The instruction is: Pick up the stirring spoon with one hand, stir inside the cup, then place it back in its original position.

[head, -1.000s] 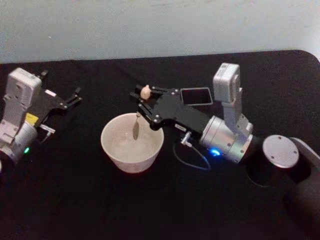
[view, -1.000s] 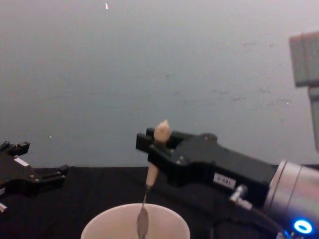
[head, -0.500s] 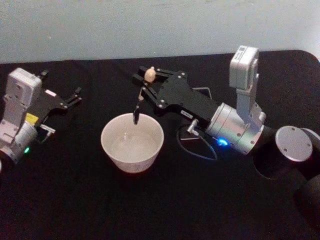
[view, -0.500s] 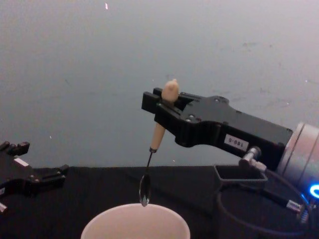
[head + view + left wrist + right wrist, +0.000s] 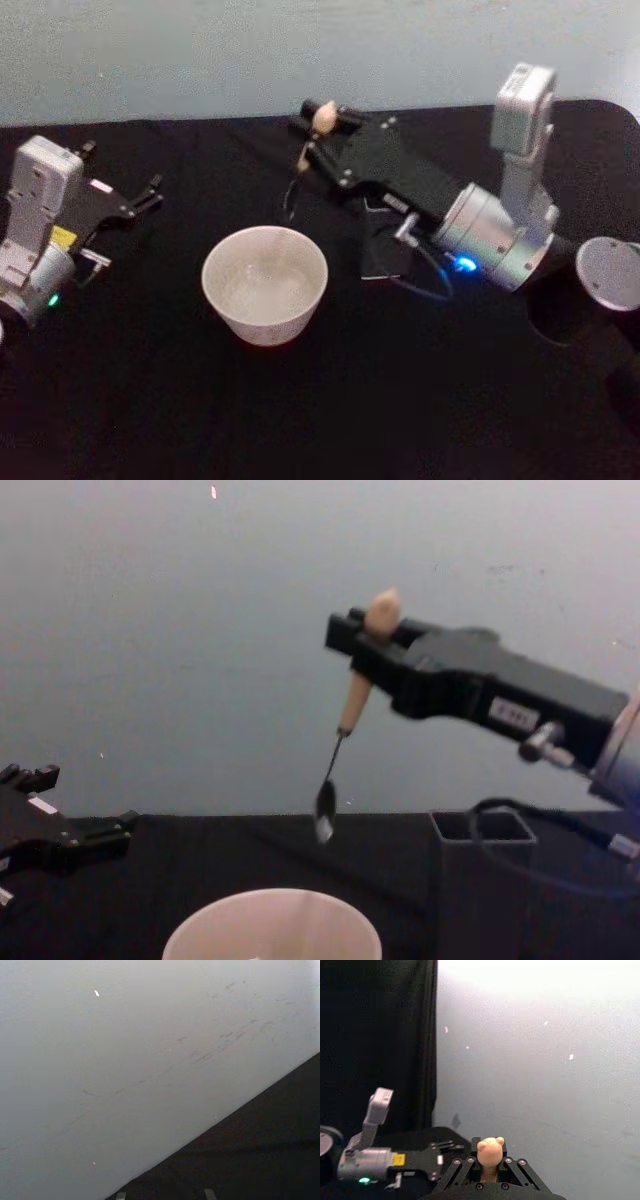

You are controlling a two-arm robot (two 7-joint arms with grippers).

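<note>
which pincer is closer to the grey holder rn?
Right. The right pincer, shut on the stirring spoon, hangs above and left of the holder; the left pincer sits open far to the left, past the cup.

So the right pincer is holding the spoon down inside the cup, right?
Not quite. The right pincer holds the spoon, but the spoon hangs in the air above the cup, not inside it. The chest view shows the gap.
</note>
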